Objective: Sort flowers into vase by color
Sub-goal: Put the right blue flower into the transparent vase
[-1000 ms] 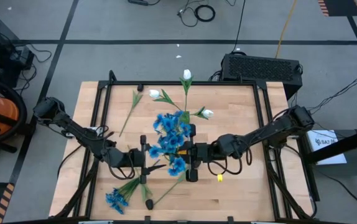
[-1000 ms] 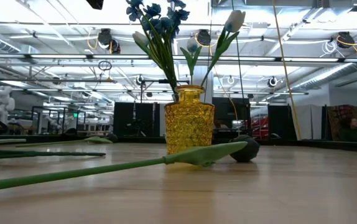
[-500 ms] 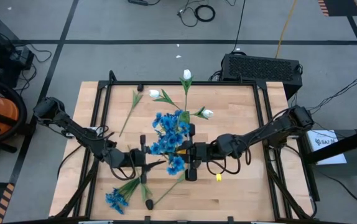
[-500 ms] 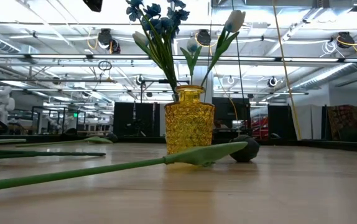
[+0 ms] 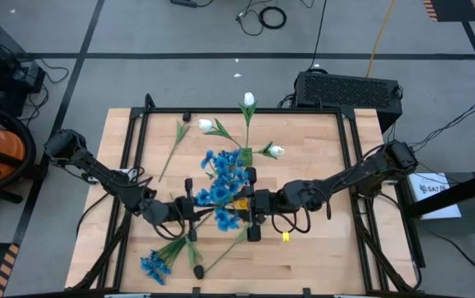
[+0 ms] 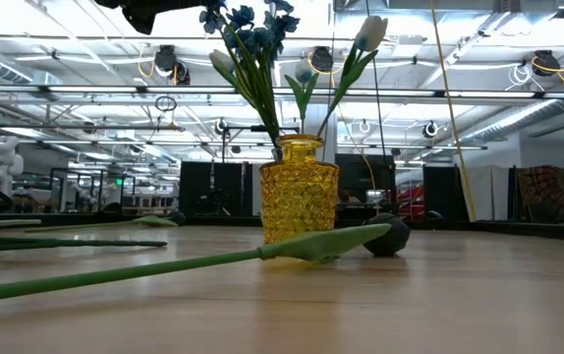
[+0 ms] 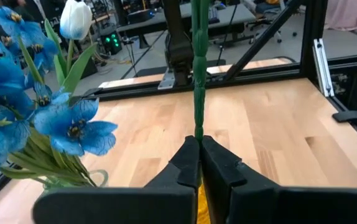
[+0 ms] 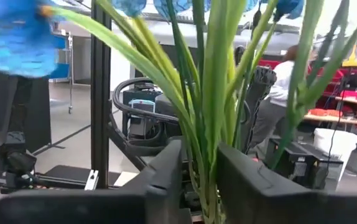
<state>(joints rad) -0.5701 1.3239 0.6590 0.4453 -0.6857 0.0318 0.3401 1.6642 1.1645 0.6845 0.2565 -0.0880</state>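
A pale wooden counter (image 5: pixel 320 149) in a black metal frame stands on a grey floor (image 5: pixel 179 33) crossed by dark lines, with cables and a black vented box (image 5: pixel 349 88) behind it. Beyond, a hall with long ceiling lights (image 6: pixel 85 59) and dark racks. A person (image 8: pixel 284 81) in white stands, perhaps, at a bench.

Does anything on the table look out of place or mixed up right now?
Yes. The green vase holds blue flowers together with a white tulip, so colours are mixed. Loose stems lie flat on the table: a blue bunch near the front edge and white tulips toward the back.
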